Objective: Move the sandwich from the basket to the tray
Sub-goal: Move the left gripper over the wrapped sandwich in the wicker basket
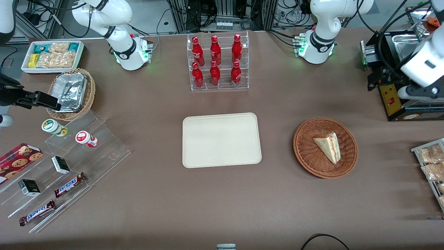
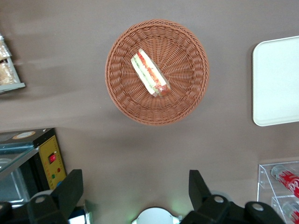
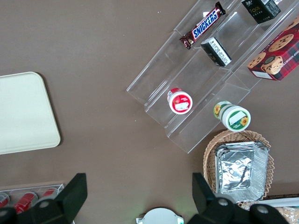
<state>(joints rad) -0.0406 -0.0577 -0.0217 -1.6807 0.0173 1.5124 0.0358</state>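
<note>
You have the small triangular wedge sandwich point(image 1: 328, 146) of pale bread, with red-orange and green filling along its cut edge, lying in the round reddish-brown woven wicker basket point(image 1: 305, 152), toward the working arm's end of the table. The flat cream-beige rectangular tray point(image 1: 221, 140) with rounded corners sits beside the basket, apart from it, and holds nothing. Your left arm's gripper point(image 2: 135, 191) hangs high above the brown table point(image 1: 222, 201), off to the side of the basket rather than over it; its two black fingers point(image 2: 71, 189) stand wide apart and grip nothing. A clear rack of red bottles point(image 1: 216, 60) stands farther from the front camera than the tray.
</note>
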